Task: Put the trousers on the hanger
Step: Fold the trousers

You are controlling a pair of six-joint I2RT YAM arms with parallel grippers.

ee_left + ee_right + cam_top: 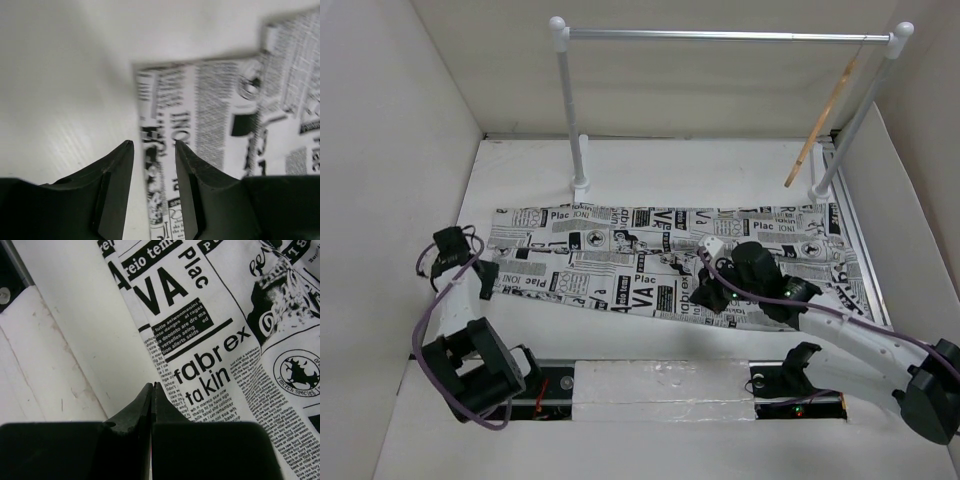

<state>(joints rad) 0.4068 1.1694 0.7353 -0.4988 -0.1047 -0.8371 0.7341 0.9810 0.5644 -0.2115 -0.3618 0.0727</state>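
Note:
The trousers (650, 260), white with black newspaper print, lie flat and lengthwise across the table. The hanger (825, 112), light tan wood, hangs tilted from the right end of the rail. My left gripper (488, 283) is at the trousers' left end. In the left wrist view, that gripper (154, 145) is open, its fingers straddling the edge of the trousers (225, 115) without pinching it. My right gripper (703, 298) hovers above the near edge around the middle. In the right wrist view, it (153, 386) is shut, with the tips at the hem of the trousers (225, 340).
A silver rail (720, 36) on white posts spans the back of the table. White walls enclose the left, back and right sides. A metal track (860, 250) runs along the right side. A white taped strip (660, 385) lies between the arm bases.

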